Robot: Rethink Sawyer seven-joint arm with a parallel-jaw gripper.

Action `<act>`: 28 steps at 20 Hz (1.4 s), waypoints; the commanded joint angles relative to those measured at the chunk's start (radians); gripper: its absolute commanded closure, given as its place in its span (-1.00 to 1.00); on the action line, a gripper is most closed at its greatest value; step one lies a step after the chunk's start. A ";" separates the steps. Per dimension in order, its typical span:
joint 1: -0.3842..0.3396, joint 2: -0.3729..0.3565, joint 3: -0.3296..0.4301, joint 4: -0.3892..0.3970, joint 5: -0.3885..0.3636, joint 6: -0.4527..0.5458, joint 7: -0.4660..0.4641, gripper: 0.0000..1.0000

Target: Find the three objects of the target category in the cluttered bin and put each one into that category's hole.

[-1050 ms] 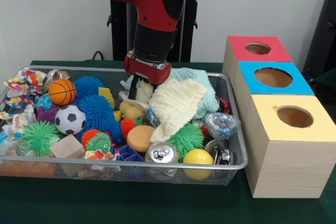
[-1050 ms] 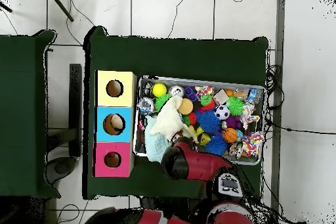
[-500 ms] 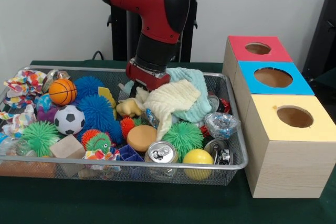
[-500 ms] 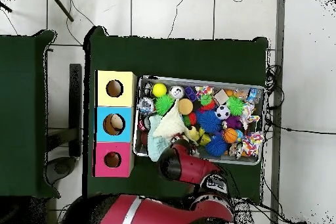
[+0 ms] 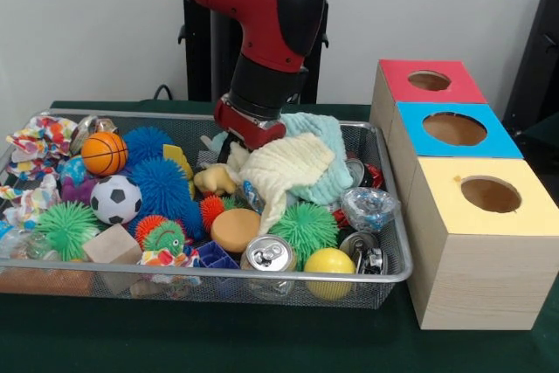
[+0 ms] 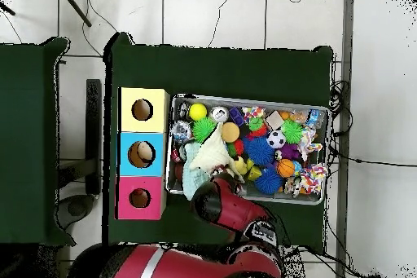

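Where the wire bin (image 5: 384,279) is heaped fullest, at its far edge, the gripper (image 5: 234,144) is buried between the cream cloth (image 5: 281,169) and mint cloth (image 5: 325,148); whether it is spread or pinching cannot be told. Blue spiky balls (image 5: 161,183), a soccer ball (image 5: 116,199), a small basketball (image 5: 103,153) and drink cans (image 5: 269,255) are crowded around. Red, blue and yellow boxes with holes (image 5: 454,129) are lined beside the bin's right edge on a dark green tablecloth (image 5: 218,338). White floor tiles (image 6: 244,14) are seen beyond.
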 commanded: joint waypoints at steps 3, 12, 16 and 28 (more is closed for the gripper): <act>0.059 0.035 0.132 0.117 0.155 0.151 0.272 -1.00; -0.071 0.128 0.308 0.155 0.149 -0.136 0.401 -1.00; -0.115 0.152 0.329 0.167 0.125 -0.201 0.428 -1.00; -0.059 0.181 0.234 0.141 0.148 -0.277 0.323 1.00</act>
